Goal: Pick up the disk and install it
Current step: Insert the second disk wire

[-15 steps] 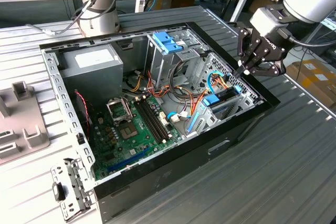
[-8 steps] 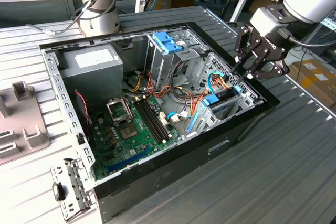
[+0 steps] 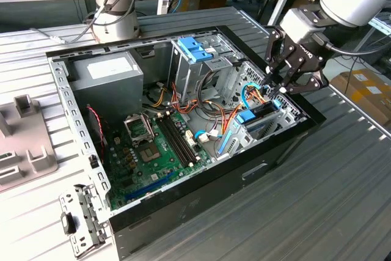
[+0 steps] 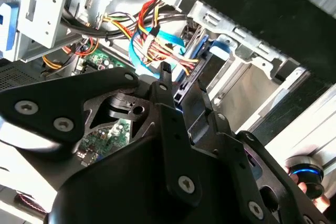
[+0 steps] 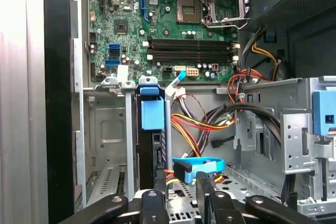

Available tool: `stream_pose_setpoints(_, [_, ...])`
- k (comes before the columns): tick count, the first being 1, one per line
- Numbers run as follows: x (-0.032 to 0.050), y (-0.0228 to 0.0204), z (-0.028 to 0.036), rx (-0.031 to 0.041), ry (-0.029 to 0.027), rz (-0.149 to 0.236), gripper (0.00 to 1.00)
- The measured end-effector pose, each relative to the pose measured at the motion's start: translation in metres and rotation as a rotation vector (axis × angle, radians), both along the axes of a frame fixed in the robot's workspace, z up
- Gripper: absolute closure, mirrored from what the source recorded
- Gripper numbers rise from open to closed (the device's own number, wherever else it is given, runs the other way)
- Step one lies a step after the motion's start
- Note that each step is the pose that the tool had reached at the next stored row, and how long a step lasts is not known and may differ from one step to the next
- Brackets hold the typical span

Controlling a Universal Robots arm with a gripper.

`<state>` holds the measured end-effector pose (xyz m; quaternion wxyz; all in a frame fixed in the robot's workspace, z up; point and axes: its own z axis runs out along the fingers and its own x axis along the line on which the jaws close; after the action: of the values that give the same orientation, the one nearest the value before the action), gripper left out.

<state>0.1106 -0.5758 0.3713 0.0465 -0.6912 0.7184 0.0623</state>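
Observation:
The disk (image 3: pixel 261 114) stands on edge in a slot of the metal drive bay (image 3: pixel 287 117) at the end of the open computer case on the exterior view's right. Its blue end tab (image 3: pixel 247 117) faces the motherboard. In the first wrist view the disk (image 5: pixel 153 116) shows as a blue tab over a dark body between two metal bay walls. My gripper (image 3: pixel 278 90) hangs just above the disk's outer end. Its fingertips (image 5: pixel 155 199) are a narrow gap apart, open on nothing, one of them over the disk's edge. A blue cable (image 5: pixel 202 165) shows through the gap.
The case holds a green motherboard (image 3: pixel 153 145), a grey power supply (image 3: pixel 107 77), a tall cage with a blue latch (image 3: pixel 195 50) and bundled cables (image 3: pixel 226 114) beside the bay. A grey fixture (image 3: pixel 24 139) and a loose bracket (image 3: pixel 79 221) lie at the exterior view's left.

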Motion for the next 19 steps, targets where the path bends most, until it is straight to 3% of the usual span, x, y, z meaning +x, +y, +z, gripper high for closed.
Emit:
stream_pose_setpoints(5, [-0.0017, 0.0, -0.004, -0.0001, 0.0, 0.0, 0.64])
stream_pose_setpoints(14, [-0.0023, 0.0, -0.0045, 0.0, 0.0, 0.0, 0.65])
stream_pose_setpoints(16, [-0.0025, 0.0, -0.0045, 0.0, 0.0, 0.0, 0.84])
stream_pose_setpoints(19, [-0.0026, 0.0, -0.0045, -0.0001, 0.0, 0.0, 0.84])
